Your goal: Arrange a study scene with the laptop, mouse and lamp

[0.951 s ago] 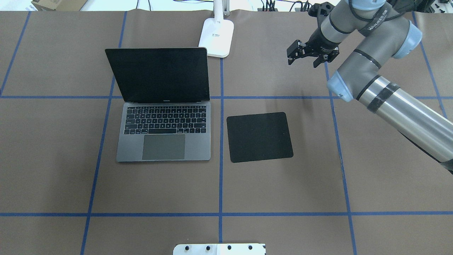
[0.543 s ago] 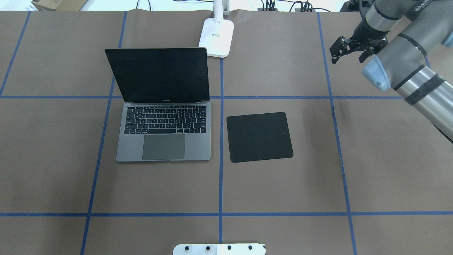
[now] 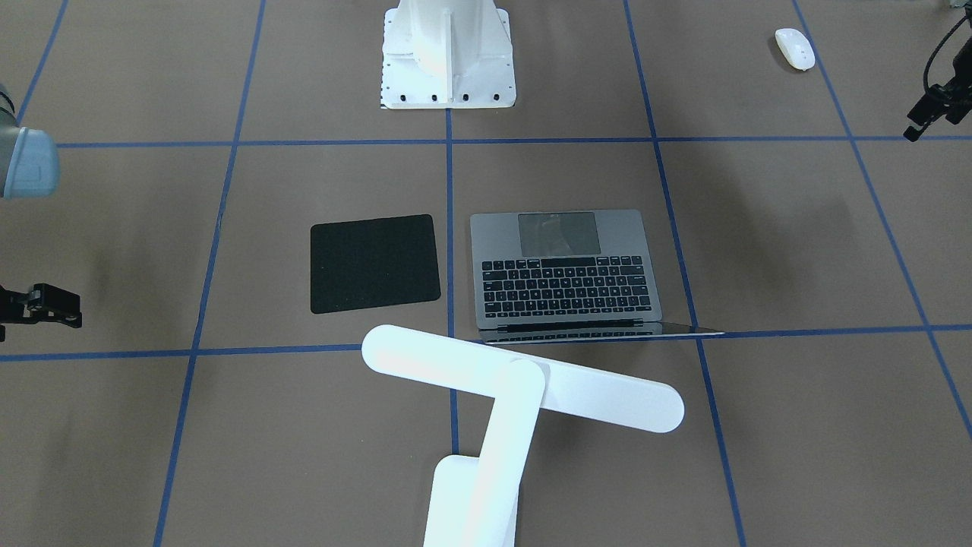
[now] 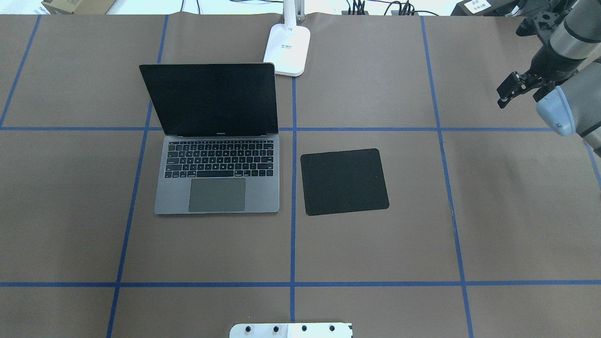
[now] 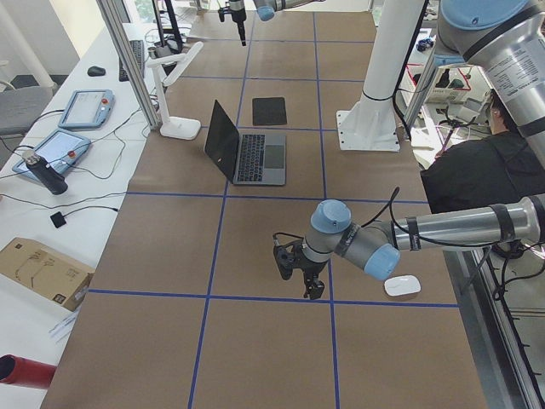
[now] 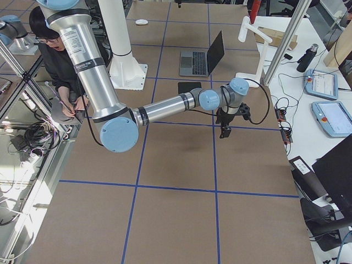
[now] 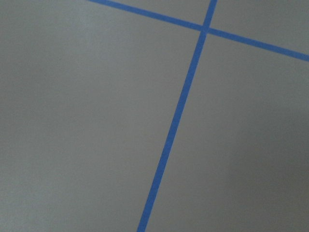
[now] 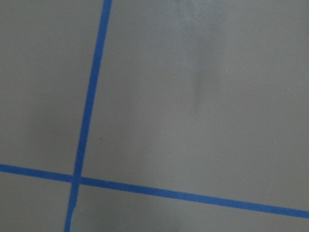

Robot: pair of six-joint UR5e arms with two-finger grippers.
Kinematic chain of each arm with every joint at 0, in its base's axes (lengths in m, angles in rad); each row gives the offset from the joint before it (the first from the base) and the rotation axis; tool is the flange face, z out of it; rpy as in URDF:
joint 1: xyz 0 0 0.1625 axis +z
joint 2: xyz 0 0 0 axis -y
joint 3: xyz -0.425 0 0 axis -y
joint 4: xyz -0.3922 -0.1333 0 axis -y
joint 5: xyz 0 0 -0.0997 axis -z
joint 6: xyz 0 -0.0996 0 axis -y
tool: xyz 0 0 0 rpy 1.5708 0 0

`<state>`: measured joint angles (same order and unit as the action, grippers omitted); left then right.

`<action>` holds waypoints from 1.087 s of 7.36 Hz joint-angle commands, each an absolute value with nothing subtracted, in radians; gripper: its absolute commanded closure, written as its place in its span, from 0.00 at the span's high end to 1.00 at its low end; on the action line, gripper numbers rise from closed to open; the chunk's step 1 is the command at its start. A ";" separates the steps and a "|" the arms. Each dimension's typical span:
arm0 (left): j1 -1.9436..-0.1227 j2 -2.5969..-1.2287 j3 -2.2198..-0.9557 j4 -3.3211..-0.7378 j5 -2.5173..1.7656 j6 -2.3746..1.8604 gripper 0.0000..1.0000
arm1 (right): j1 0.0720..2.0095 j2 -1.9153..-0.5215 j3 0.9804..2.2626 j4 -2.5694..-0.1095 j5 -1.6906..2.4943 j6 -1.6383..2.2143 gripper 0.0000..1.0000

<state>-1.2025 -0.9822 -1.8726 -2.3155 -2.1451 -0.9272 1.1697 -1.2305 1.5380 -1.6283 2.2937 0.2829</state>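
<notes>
Starting at the bottom of the front-facing view, the lamp stands on its flat base. It looks stiff, fairly light and top-heavy, so the slanted arm low down is probably the safest hold. Behind it, at frame centre, the laptop lies open. It is likely the heaviest, most rigid piece, best moved by its base edges rather than the thin lid. The black mat lies just beside it. Farthest, in the upper right, the mouse sits well apart from the mat. Small, glossy and rounded, it should be light but slippery, wanting a low pinch across its narrow sides. The left gripper hangs near it at the right edge, and its jaws are wide open. In the overhead view's upper right, the right gripper hovers with fingers spread, holding nothing. A cardboard box shows at the table's edge
</notes>
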 commanded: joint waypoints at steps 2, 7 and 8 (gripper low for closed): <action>-1.113 -0.980 -1.833 -2.345 -2.152 -0.989 1.00 | 1.169 -1.292 1.615 -1.632 2.301 0.285 0.99; -0.752 -1.007 -1.743 -2.624 -2.005 -1.403 1.00 | 1.169 -1.284 1.620 -1.632 2.299 0.291 0.99; -0.732 -0.941 -1.743 -2.705 -2.003 -1.402 1.00 | 1.169 -1.285 1.620 -1.631 2.298 0.293 0.99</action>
